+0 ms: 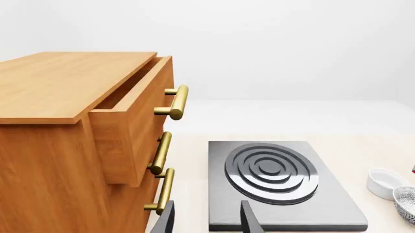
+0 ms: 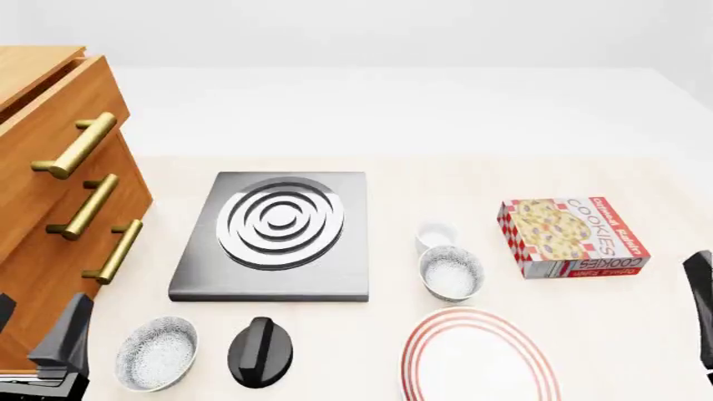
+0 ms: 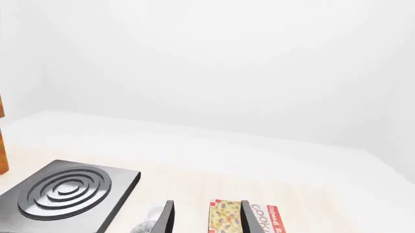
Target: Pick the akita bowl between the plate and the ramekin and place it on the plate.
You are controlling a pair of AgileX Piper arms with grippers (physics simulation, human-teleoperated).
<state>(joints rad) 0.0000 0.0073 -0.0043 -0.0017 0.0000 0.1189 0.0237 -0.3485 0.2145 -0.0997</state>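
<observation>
Clearly printed "COOKIES" on red box (image 2: 572, 236), beside akita bowl (image 2: 450, 272)

In the front view the plate (image 2: 479, 355) runs off the bottom edge, so its near rim is lost. The wooden cabinet (image 2: 50, 209) is cut by the left edge. Only a dark sliver of the right claw (image 2: 702, 309) shows at the right edge, and the left claw (image 2: 50, 351) sits half out at lower left. In the right wrist view the akita bowl (image 3: 147, 227) barely peeks above the bottom edge.
</observation>
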